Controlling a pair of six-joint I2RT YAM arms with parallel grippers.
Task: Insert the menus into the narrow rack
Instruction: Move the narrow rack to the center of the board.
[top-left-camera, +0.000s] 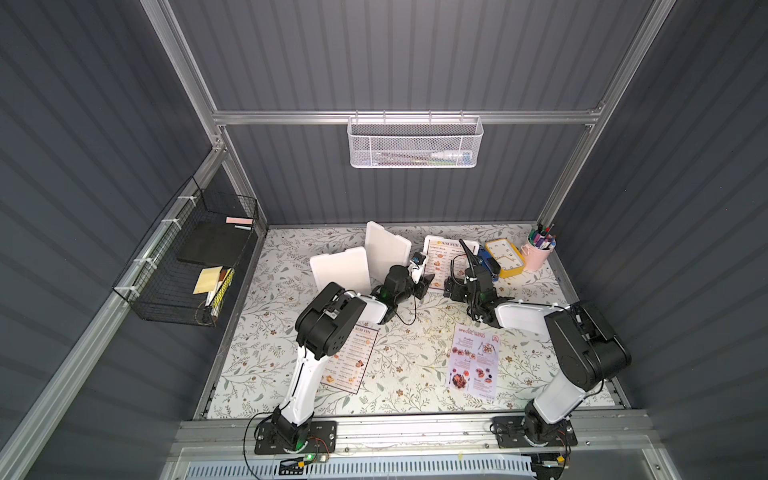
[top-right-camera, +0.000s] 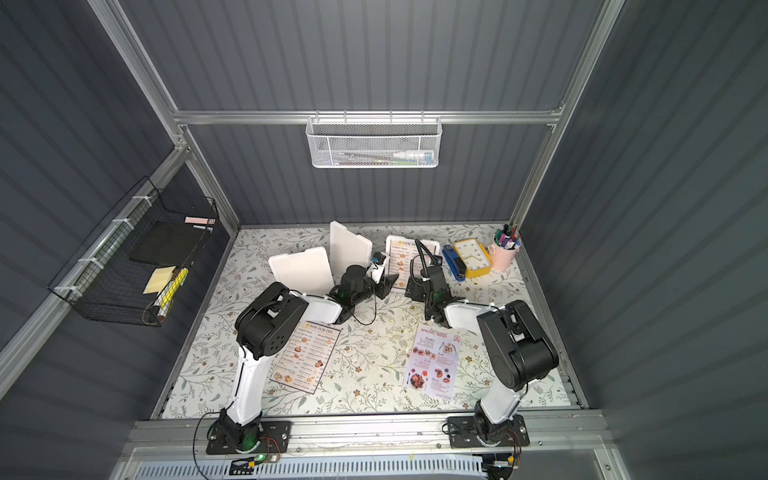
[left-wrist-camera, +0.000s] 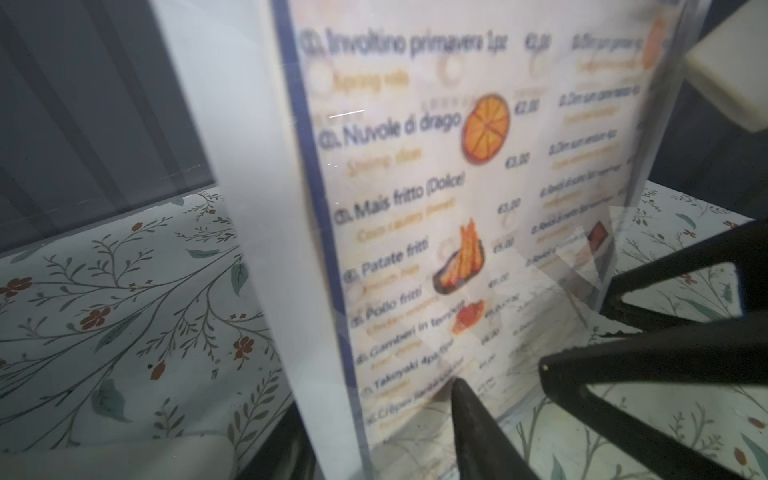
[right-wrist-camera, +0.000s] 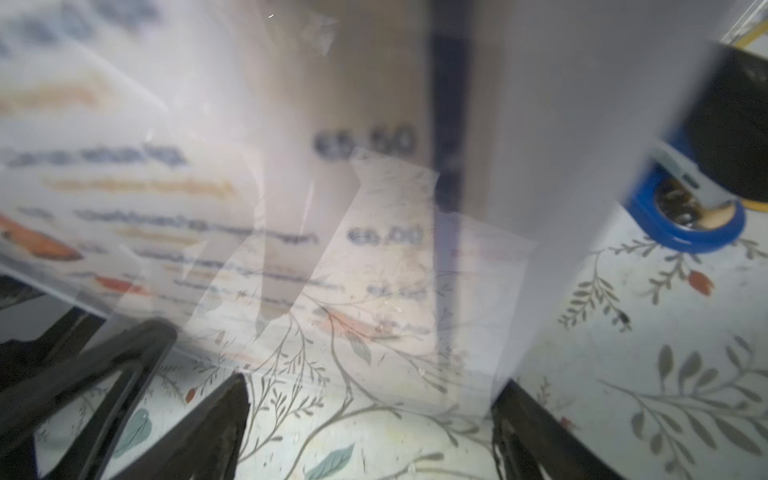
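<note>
One "DIM SUM INN" menu stands nearly upright at the back of the table. My left gripper is half open around its lower side edge: one fingertip is in front of the printed face, the other finger lies behind the sheet. My right gripper is open, jaws wide either side of the sheet's lower edge. A second such menu lies flat, partly under my left arm. The lavender menu lies flat near my right arm. A narrow white mesh rack hangs on the back rail.
Two blank white holders stand left of the upright menu. A blue stapler, yellow clock and pink pen cup crowd the back right. A black wire basket hangs on the left wall.
</note>
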